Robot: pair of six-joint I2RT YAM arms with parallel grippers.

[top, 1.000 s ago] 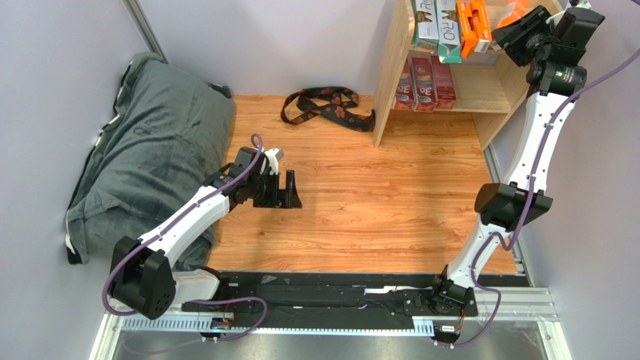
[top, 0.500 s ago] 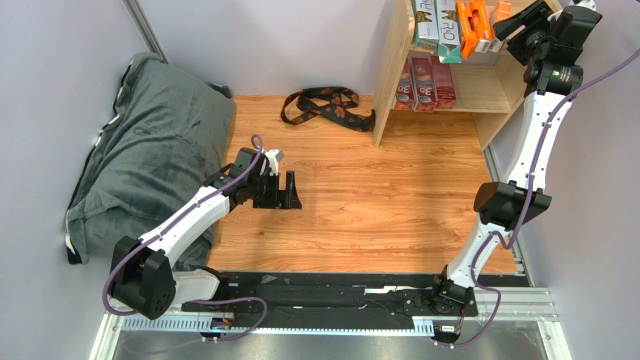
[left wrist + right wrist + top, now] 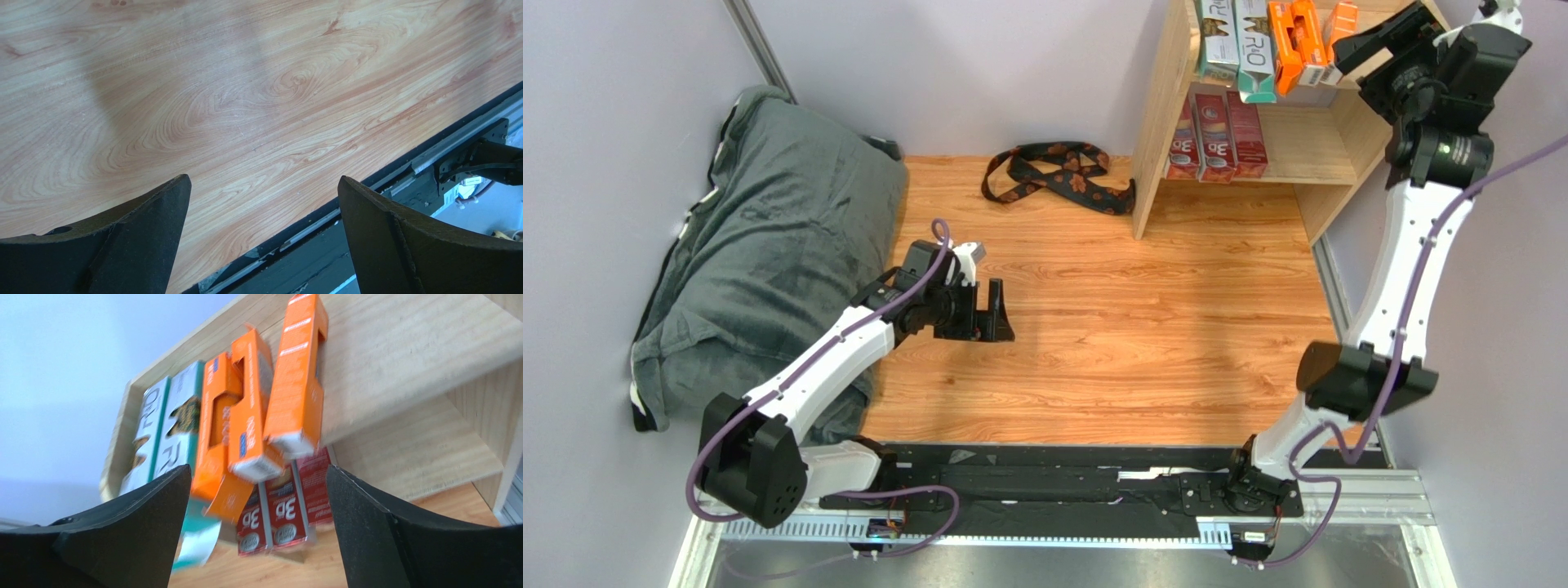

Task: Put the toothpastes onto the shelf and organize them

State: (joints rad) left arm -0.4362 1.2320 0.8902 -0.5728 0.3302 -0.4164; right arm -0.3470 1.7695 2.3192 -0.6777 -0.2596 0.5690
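Toothpastes [image 3: 1255, 49] sat on the shelf [image 3: 1163, 110]: orange boxes [image 3: 258, 410] overhanging its top tier, red 3D boxes [image 3: 283, 511] on its lower tier. Right fingers [image 3: 393, 539] were spread, empty, facing the shelf; left fingers [image 3: 135, 245] spread, empty, well off it. Cardboard looked light, crushable: pinch long sides gently.

The shelf [image 3: 1165, 110] stands at the desk's [image 3: 1136, 319] far right corner. The right gripper [image 3: 1363, 47] hangs at the right end of its top tier. Five toothpastes [image 3: 1257, 43] lie side by side just left of it, and three boxed toothpastes [image 3: 1216, 137] stand on the tier beneath. The strap [image 3: 1057, 172] lies on the desk beyond the left gripper [image 3: 992, 309], and the cushion [image 3: 768, 233] lies to that gripper's left.
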